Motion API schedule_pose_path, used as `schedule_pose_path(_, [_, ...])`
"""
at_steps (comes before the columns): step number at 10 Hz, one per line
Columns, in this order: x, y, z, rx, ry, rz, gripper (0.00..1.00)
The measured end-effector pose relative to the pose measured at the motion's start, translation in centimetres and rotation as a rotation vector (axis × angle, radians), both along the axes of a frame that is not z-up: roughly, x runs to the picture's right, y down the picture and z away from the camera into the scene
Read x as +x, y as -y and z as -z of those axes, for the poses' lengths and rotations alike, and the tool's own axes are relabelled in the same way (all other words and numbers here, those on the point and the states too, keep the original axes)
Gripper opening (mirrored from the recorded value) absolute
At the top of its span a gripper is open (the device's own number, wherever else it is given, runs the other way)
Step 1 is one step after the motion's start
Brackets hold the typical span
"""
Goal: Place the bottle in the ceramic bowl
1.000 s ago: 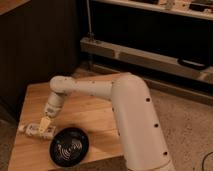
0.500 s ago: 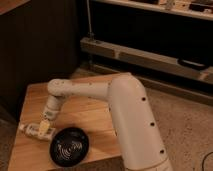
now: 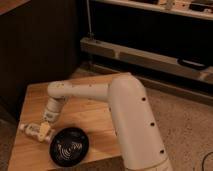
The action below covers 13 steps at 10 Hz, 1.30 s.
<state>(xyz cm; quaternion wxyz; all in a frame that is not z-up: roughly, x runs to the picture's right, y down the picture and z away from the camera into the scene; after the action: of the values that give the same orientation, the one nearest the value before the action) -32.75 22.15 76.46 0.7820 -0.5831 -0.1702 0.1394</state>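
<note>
The white arm (image 3: 127, 120) rises from the table's near right corner and stretches its forearm left across the wooden table (image 3: 82, 116), then bends down toward the left edge. The gripper (image 3: 42, 131) hangs low over the wood close to the near left corner, its jaws spread wide. Right at its fingertips lies the bottle (image 3: 31, 129), a small whitish thing on its side, pointing toward the left edge; from where I stand I cannot tell whether the fingers touch it or only stand around it. It rests on the table, outside the bowl. The ceramic bowl (image 3: 69, 146) sits just to the right of the gripper, by the near edge, round and black, with pale rings showing inside. Bottle and bowl are near each other but apart. Behind the table a long metal rail (image 3: 150, 56) runs along the dark shelving, and speckled floor (image 3: 187, 127) lies to the right.
</note>
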Motion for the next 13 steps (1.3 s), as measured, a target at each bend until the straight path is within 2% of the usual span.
schedule_pose_path(5, [0.4,-0.6,-0.4,0.002,-0.062,0.016,0.65])
schedule_pose_path(11, [0.4,-1.0,-0.8,0.003,-0.092,0.025,0.65])
schedule_pose_path(12, [0.4,-1.1,-0.8,0.002,-0.096,0.032,0.64])
schedule_pose_path(13, [0.4,-1.2,-0.8,0.001,-0.099,0.038,0.59])
